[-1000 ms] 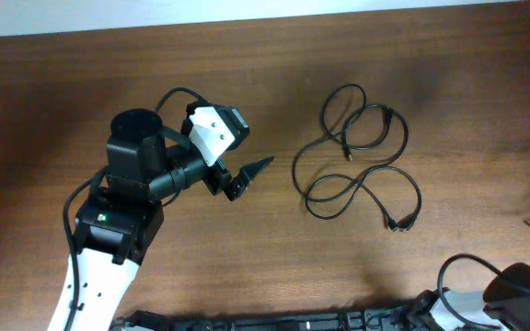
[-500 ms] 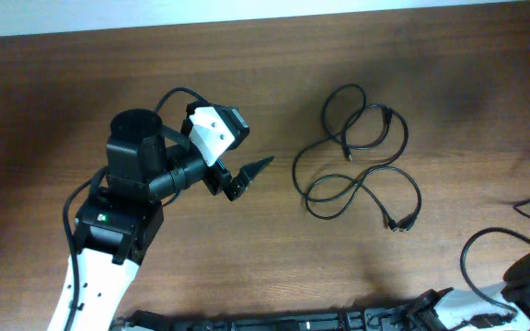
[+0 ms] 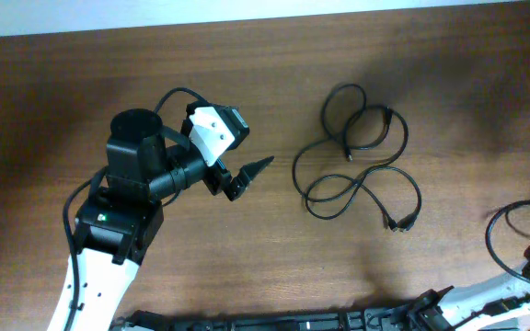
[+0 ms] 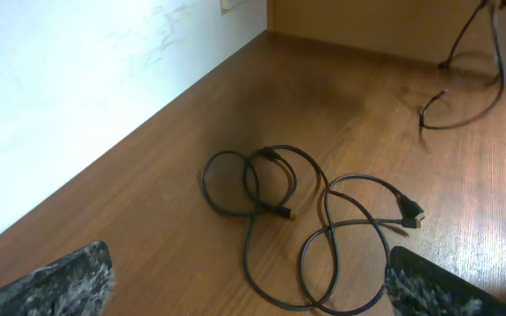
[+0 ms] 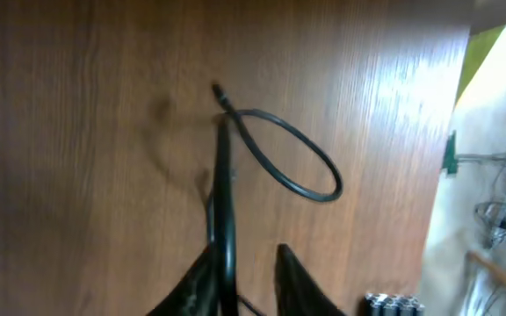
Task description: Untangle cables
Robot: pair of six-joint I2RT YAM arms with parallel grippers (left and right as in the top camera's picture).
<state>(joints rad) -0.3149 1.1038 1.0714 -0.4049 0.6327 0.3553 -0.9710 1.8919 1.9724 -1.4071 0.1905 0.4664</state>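
Overhead: likely light, limp cables sprawl at 3 o'clock of the wide-open, empty left gripper; pinch near a plug. Right gripper slightly parted, 1 loose cord against a finger, seemingly unheld.

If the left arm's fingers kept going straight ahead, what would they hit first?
Probably not the cables: they lie well below the left fingers' path. The fingers ride high above the wood and would likely pass over the loops, though what they would hit first beyond them is unclear.
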